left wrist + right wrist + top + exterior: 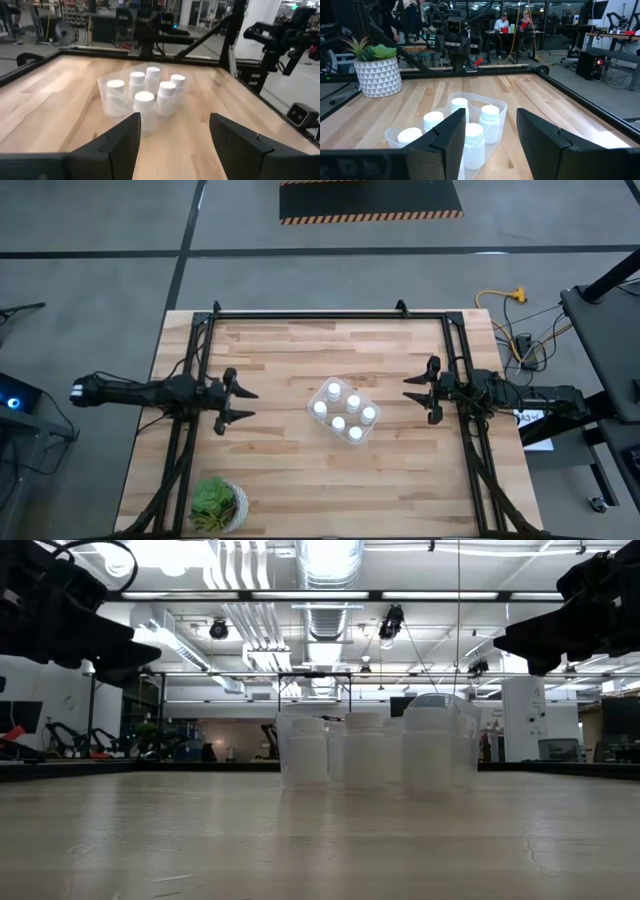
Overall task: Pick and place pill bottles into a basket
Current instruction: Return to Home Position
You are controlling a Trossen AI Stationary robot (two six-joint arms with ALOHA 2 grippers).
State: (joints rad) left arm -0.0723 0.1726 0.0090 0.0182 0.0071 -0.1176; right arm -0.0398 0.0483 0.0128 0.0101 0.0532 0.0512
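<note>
The clear basket (pixel 343 412) stands on the middle of the table, turned at a slant, and it also shows in the low view (pixel 378 750). Several white pill bottles (pixel 338 423) stand upright inside it; they show in the left wrist view (pixel 145 105) and in the right wrist view (pixel 460 112). My left gripper (pixel 248 404) is open and empty, above the table to the basket's left. My right gripper (pixel 410 389) is open and empty, above the table to the basket's right. Both point at the basket.
A green potted plant (pixel 218 505) in a white patterned pot stands at the table's near left corner. A black frame rail (pixel 330 315) runs along the far edge and down both sides. People sit in the room beyond the table (pixel 512 25).
</note>
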